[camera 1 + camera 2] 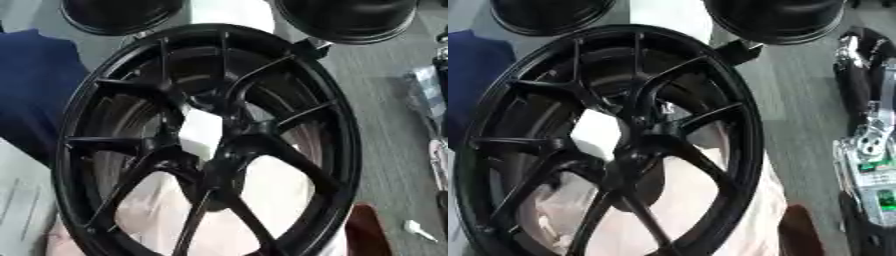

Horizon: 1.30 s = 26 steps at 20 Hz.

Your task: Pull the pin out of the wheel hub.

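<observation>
A large black wheel hub point(206, 145) with thin spokes stands tilted close before me and fills most of both views. A white block sits at its centre point(214, 150), and I cannot make out a pin there. A small white peg-shaped thing point(420, 231) lies on the grey floor at the lower right, apart from the wheel. My right hand point(857, 80) shows at the right edge, black fingers straight and pointing up, away from the wheel rim and holding nothing. Below it run the silver wrist and the forearm with green labels point(878, 197). My left hand is out of view.
Two more black wheels point(122, 15) point(346, 17) stand at the far edge. A dark blue cloth-like mass point(31, 85) lies left of the hub. A dark red thing point(367, 232) sits by the rim's lower right. Grey floor point(385, 115) spreads to the right.
</observation>
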Each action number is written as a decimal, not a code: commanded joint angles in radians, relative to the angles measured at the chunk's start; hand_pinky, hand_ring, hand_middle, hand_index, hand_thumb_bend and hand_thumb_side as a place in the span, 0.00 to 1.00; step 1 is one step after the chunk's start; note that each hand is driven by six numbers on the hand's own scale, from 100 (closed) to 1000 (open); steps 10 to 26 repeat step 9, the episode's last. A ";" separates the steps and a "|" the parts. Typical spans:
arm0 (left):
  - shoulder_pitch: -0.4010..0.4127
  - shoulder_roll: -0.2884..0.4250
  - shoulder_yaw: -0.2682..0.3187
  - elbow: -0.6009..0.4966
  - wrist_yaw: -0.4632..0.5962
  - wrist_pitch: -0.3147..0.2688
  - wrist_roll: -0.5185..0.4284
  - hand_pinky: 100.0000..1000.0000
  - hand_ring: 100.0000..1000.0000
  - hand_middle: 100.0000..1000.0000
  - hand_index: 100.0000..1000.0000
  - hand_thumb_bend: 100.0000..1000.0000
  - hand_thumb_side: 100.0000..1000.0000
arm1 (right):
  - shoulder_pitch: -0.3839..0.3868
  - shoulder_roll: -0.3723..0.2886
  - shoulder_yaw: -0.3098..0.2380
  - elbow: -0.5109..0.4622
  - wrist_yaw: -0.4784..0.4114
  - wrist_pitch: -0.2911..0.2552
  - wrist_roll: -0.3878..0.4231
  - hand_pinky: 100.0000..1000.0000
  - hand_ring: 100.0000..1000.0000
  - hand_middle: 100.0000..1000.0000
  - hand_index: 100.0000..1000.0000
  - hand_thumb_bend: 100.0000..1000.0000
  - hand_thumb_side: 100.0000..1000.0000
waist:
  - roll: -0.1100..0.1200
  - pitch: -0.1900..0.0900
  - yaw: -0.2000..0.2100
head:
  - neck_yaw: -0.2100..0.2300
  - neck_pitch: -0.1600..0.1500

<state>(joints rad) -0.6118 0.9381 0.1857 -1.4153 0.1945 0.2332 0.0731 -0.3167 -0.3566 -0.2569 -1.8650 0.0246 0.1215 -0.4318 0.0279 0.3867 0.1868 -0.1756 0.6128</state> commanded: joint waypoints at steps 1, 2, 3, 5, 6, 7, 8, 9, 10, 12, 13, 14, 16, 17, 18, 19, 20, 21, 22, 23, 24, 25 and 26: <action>-0.052 -0.010 0.046 -0.054 0.031 -0.024 0.031 0.72 0.61 0.47 0.69 0.00 0.69 | -0.016 0.004 0.011 -0.027 -0.006 -0.006 0.011 0.79 0.86 0.66 0.73 0.00 0.56 | -0.015 -0.026 -0.025 | 0.026 -0.013; -0.074 -0.036 0.057 -0.081 0.048 -0.040 0.033 0.72 0.61 0.47 0.69 0.00 0.70 | -0.020 0.010 0.014 -0.030 -0.007 -0.007 0.013 0.79 0.86 0.66 0.73 0.00 0.56 | -0.021 -0.024 -0.030 | 0.030 -0.018; -0.081 -0.063 0.055 -0.108 0.064 -0.057 0.036 0.73 0.61 0.47 0.69 0.00 0.70 | -0.023 0.013 0.015 -0.031 -0.008 -0.008 0.013 0.79 0.86 0.66 0.73 0.00 0.56 | -0.025 -0.022 -0.032 | 0.033 -0.022; -0.060 -0.120 0.040 -0.165 0.099 -0.092 0.056 0.73 0.61 0.48 0.69 0.00 0.74 | -0.025 0.017 0.016 -0.034 -0.008 -0.009 0.013 0.79 0.86 0.66 0.73 0.00 0.56 | -0.030 -0.019 -0.033 | 0.036 -0.028; -0.042 -0.147 0.031 -0.192 0.116 -0.108 0.068 0.73 0.61 0.48 0.69 0.00 0.75 | -0.027 0.019 0.017 -0.036 -0.009 -0.009 0.013 0.79 0.86 0.66 0.73 0.00 0.56 | -0.034 -0.018 -0.035 | 0.037 -0.032; -0.018 -0.175 0.027 -0.220 0.133 -0.126 0.084 0.73 0.61 0.48 0.69 0.00 0.76 | -0.029 0.023 0.017 -0.037 -0.009 -0.009 0.012 0.79 0.86 0.66 0.73 0.00 0.56 | -0.038 -0.016 -0.036 | 0.038 -0.035; 0.008 -0.202 0.026 -0.234 0.150 -0.138 0.100 0.73 0.61 0.48 0.69 0.00 0.79 | -0.031 0.026 0.017 -0.038 -0.010 -0.009 0.011 0.79 0.86 0.65 0.73 0.00 0.56 | -0.041 -0.015 -0.037 | 0.038 -0.039; 0.034 -0.230 0.027 -0.230 0.167 -0.146 0.116 0.73 0.61 0.48 0.69 0.00 0.81 | -0.033 0.028 0.017 -0.039 -0.011 -0.009 0.010 0.79 0.86 0.65 0.73 0.00 0.55 | -0.044 -0.014 -0.038 | 0.039 -0.042; 0.034 -0.230 0.027 -0.230 0.167 -0.146 0.116 0.73 0.61 0.48 0.69 0.00 0.81 | -0.033 0.028 0.017 -0.039 -0.011 -0.009 0.010 0.79 0.86 0.65 0.73 0.00 0.55 | -0.044 -0.014 -0.038 | 0.039 -0.042; 0.034 -0.230 0.027 -0.230 0.167 -0.146 0.116 0.73 0.61 0.48 0.69 0.00 0.81 | -0.033 0.028 0.017 -0.039 -0.011 -0.009 0.010 0.79 0.86 0.65 0.73 0.00 0.55 | -0.044 -0.014 -0.038 | 0.039 -0.042; 0.034 -0.230 0.027 -0.230 0.167 -0.146 0.116 0.73 0.61 0.48 0.69 0.00 0.81 | -0.033 0.028 0.017 -0.039 -0.011 -0.009 0.010 0.79 0.86 0.65 0.73 0.00 0.55 | -0.044 -0.014 -0.038 | 0.039 -0.042; 0.034 -0.230 0.027 -0.230 0.167 -0.146 0.116 0.73 0.61 0.48 0.69 0.00 0.81 | -0.033 0.028 0.017 -0.039 -0.011 -0.009 0.010 0.79 0.86 0.65 0.73 0.00 0.55 | -0.044 -0.014 -0.038 | 0.039 -0.042; 0.034 -0.230 0.027 -0.230 0.167 -0.146 0.116 0.73 0.61 0.48 0.69 0.00 0.81 | -0.033 0.028 0.017 -0.039 -0.011 -0.009 0.010 0.79 0.86 0.65 0.73 0.00 0.55 | -0.044 -0.014 -0.038 | 0.039 -0.042; 0.034 -0.230 0.027 -0.230 0.167 -0.146 0.116 0.73 0.61 0.48 0.69 0.00 0.81 | -0.033 0.028 0.017 -0.039 -0.011 -0.009 0.010 0.79 0.86 0.65 0.73 0.00 0.55 | -0.044 -0.014 -0.038 | 0.039 -0.042; 0.034 -0.230 0.027 -0.230 0.167 -0.146 0.116 0.73 0.61 0.48 0.69 0.00 0.81 | -0.033 0.028 0.017 -0.039 -0.011 -0.009 0.010 0.79 0.86 0.65 0.73 0.00 0.55 | -0.044 -0.014 -0.038 | 0.039 -0.042; 0.034 -0.230 0.027 -0.230 0.167 -0.146 0.116 0.73 0.61 0.48 0.69 0.00 0.81 | -0.033 0.028 0.017 -0.039 -0.011 -0.009 0.010 0.79 0.86 0.65 0.73 0.00 0.55 | -0.044 -0.014 -0.038 | 0.039 -0.042; 0.034 -0.230 0.027 -0.230 0.167 -0.146 0.116 0.73 0.61 0.48 0.69 0.00 0.81 | -0.033 0.028 0.017 -0.039 -0.011 -0.009 0.010 0.79 0.86 0.65 0.73 0.00 0.55 | -0.044 -0.014 -0.038 | 0.039 -0.042; 0.034 -0.230 0.027 -0.230 0.167 -0.146 0.116 0.73 0.61 0.48 0.69 0.00 0.81 | -0.033 0.028 0.017 -0.039 -0.011 -0.009 0.010 0.79 0.86 0.65 0.73 0.00 0.55 | -0.044 -0.014 -0.038 | 0.039 -0.042; 0.034 -0.230 0.027 -0.230 0.167 -0.146 0.116 0.73 0.61 0.48 0.69 0.00 0.81 | -0.033 0.028 0.017 -0.039 -0.011 -0.009 0.010 0.79 0.86 0.65 0.73 0.00 0.55 | -0.044 -0.014 -0.038 | 0.039 -0.042; 0.034 -0.230 0.027 -0.230 0.167 -0.146 0.116 0.73 0.61 0.48 0.69 0.00 0.81 | -0.033 0.028 0.017 -0.039 -0.011 -0.009 0.010 0.79 0.86 0.65 0.73 0.00 0.55 | -0.044 -0.014 -0.038 | 0.039 -0.042; 0.034 -0.230 0.027 -0.230 0.167 -0.146 0.116 0.73 0.61 0.48 0.69 0.00 0.81 | -0.033 0.028 0.017 -0.039 -0.011 -0.009 0.010 0.79 0.86 0.65 0.73 0.00 0.55 | -0.044 -0.014 -0.038 | 0.039 -0.042; 0.034 -0.230 0.027 -0.230 0.167 -0.146 0.116 0.73 0.61 0.48 0.69 0.00 0.81 | -0.033 0.028 0.017 -0.039 -0.011 -0.009 0.010 0.79 0.86 0.65 0.73 0.00 0.55 | -0.044 -0.014 -0.038 | 0.039 -0.042; 0.034 -0.230 0.027 -0.230 0.167 -0.146 0.116 0.73 0.61 0.48 0.69 0.00 0.81 | -0.033 0.028 0.017 -0.039 -0.011 -0.009 0.010 0.79 0.86 0.65 0.73 0.00 0.55 | -0.044 -0.014 -0.038 | 0.039 -0.042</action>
